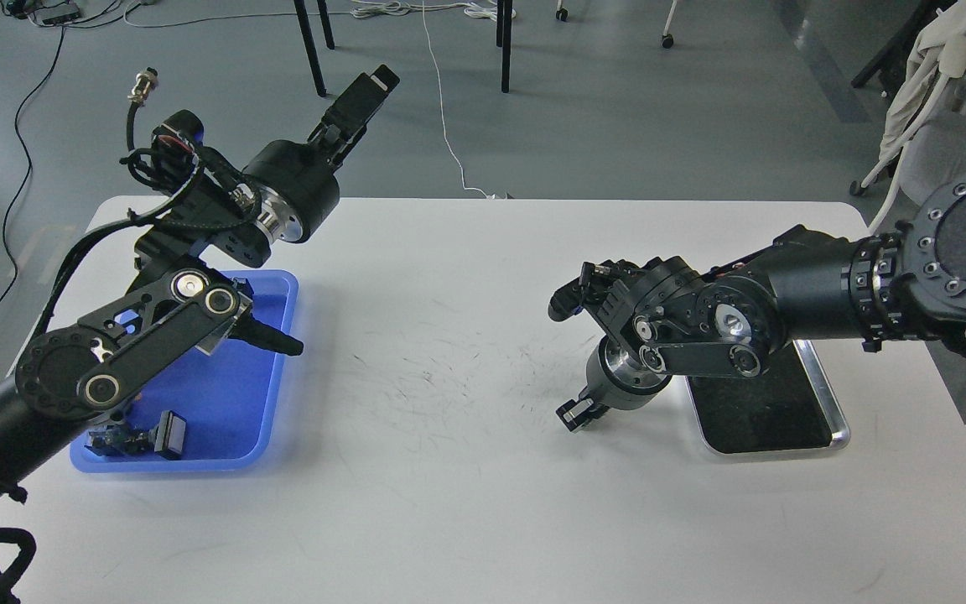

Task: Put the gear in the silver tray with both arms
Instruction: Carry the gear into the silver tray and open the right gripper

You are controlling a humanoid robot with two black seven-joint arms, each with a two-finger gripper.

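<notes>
The left tool (357, 96) pointed up and away past the desk (449, 335), nothing visibly held; its opening could not be judged. The right tool (579, 413) hung low just left of the silver tray (827, 419), its fingers too dark to read. Dark parts, perhaps the gear (143, 436), lay in the blue tray (269, 403), probably awaiting pickup.

A table (466, 352) holds two trays. The plastic tray (273, 369) sits at nine o'clock with small parts (141, 436) in its near end. The silver tray (818, 419) sits at three o'clock. Chair legs (315, 42) stand beyond the table at twelve.
</notes>
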